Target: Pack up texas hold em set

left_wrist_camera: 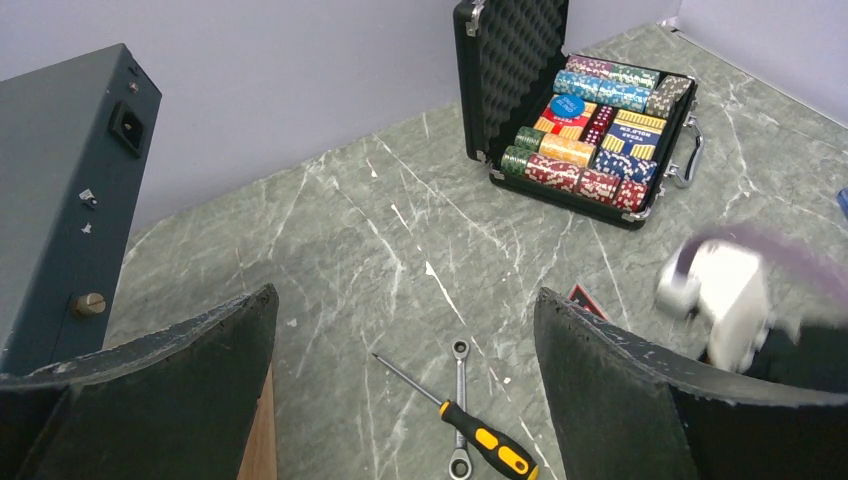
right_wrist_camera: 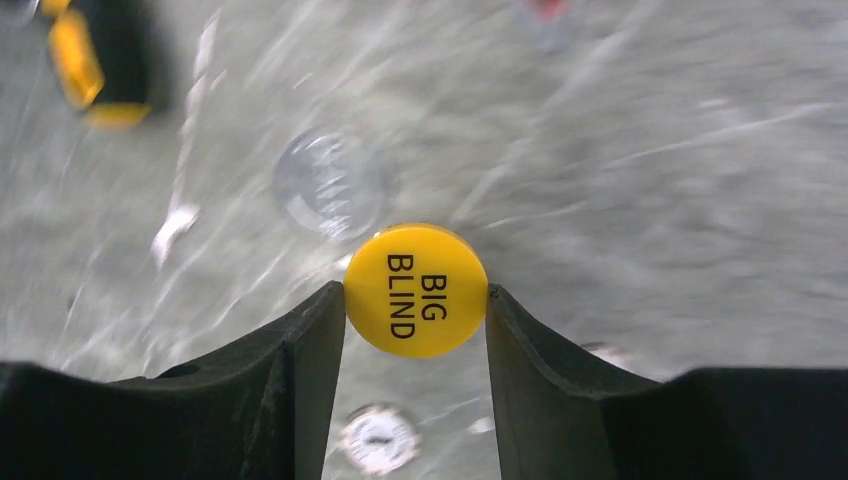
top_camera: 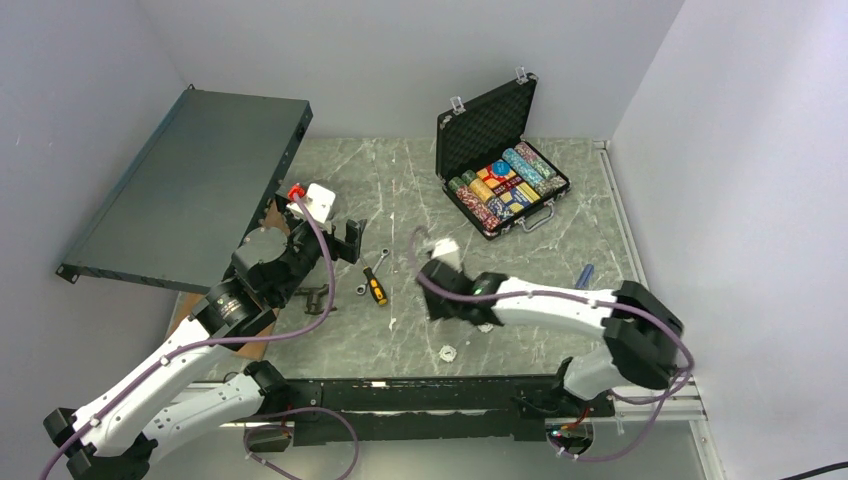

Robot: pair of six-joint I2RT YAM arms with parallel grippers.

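Note:
The black briefcase stands open at the back right, lid upright, with rows of multicoloured chips and a blue round button inside. It also shows in the left wrist view. My right gripper is shut on the yellow "BIG BLIND" button, held by its edges above the table. It hangs at mid-table in the top view. Two whitish round buttons lie blurred below it. My left gripper is open and empty over the tools.
A yellow-handled screwdriver and a wrench lie under the left gripper. A large dark-grey metal panel leans at the back left. A small blue thing lies at the right. A red-edged corner peeks past the left gripper's right finger.

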